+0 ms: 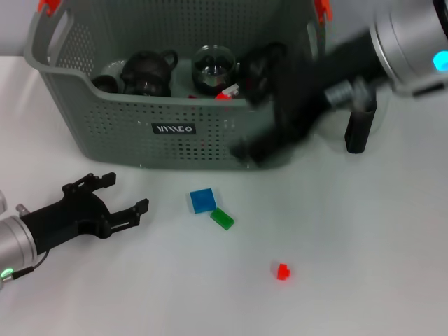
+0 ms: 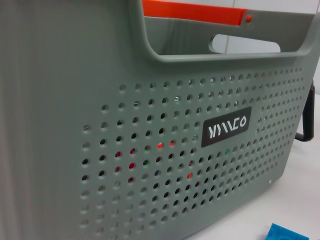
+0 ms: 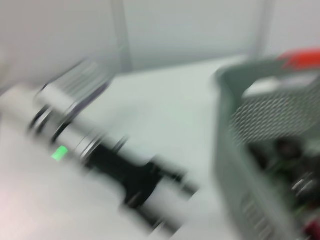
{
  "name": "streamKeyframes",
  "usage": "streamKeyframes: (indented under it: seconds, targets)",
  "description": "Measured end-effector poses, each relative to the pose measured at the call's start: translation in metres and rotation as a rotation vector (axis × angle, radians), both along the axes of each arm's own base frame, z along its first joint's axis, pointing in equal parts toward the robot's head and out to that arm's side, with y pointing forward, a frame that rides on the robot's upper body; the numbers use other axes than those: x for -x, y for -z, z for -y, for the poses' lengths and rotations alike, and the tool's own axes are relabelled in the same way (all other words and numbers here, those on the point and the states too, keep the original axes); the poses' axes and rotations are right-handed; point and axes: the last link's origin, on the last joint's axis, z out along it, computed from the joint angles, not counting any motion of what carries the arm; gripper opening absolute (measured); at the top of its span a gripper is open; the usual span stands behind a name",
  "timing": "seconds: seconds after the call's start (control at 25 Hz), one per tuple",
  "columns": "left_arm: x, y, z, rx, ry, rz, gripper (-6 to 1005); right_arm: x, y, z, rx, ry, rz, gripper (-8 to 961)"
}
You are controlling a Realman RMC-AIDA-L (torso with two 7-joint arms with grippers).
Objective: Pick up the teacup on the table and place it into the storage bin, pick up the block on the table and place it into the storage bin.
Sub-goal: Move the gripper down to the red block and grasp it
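Right gripper (image 1: pixel 245 148): blurred dark mass high above the table, in front of the near right face of the storage bin (image 1: pixel 105 126), arm reaching in from the far right. Cannot tell whether its fingers are apart or closed, or whether they carry anything. Left gripper (image 1: pixel 126 199): fingers spread apart, empty, resting low over the table (image 1: pixel 364 266) at near left, pointing toward the blocks.

Outward from there: blue block (image 1: pixel 201 200) on the table just near of the bin's front wall, with a green block (image 1: pixel 222 218) touching or just beside its near right corner. A small red block (image 1: pixel 282 270) lies well apart, nearer and to the right. Left wrist view shows the bin wall and label close up, the blue block (image 2: pixel 285 233) peeking in at the edge.

Inside the bin: dark teapot-like vessels (image 1: pixel 147 73) and a glass piece (image 1: pixel 213 66), red bits among them. No teacup seen on the table; likely already binned. Black handle (image 1: pixel 360 126) stands to the right of the bin, behind the right arm.

Judgement: block step in hand. To do it well:
- pick one block; blue and green sit so close that closing fingers may nudge the neighbour
- come straight down, fingers straddling the free sides
- lift clear of the bin rim before moving over, release low among the breakables.
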Motion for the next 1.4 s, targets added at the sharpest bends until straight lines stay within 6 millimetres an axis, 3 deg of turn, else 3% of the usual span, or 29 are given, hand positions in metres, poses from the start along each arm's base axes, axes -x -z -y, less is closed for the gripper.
streamKeyframes:
  seconds: [0.24,0.44,0.96,1.4]
  targets:
    - [0.0,0.002,-0.003,0.0,-0.005,-0.014,891,-0.044,0.027,0.025,0.147,-0.02,0.137,922]
    - [-0.001,0.002,-0.004,0.0,-0.001,-0.014,891,-0.074,0.051,0.036,0.23,-0.111,0.267,940]
    - [-0.003,0.003,-0.005,0.004,0.002,-0.013,891,-0.105,0.095,0.027,0.227,-0.011,0.385,854]
    - [-0.002,0.003,-0.005,0.004,0.001,-0.013,890,-0.105,0.11,0.025,0.188,0.023,0.429,756]
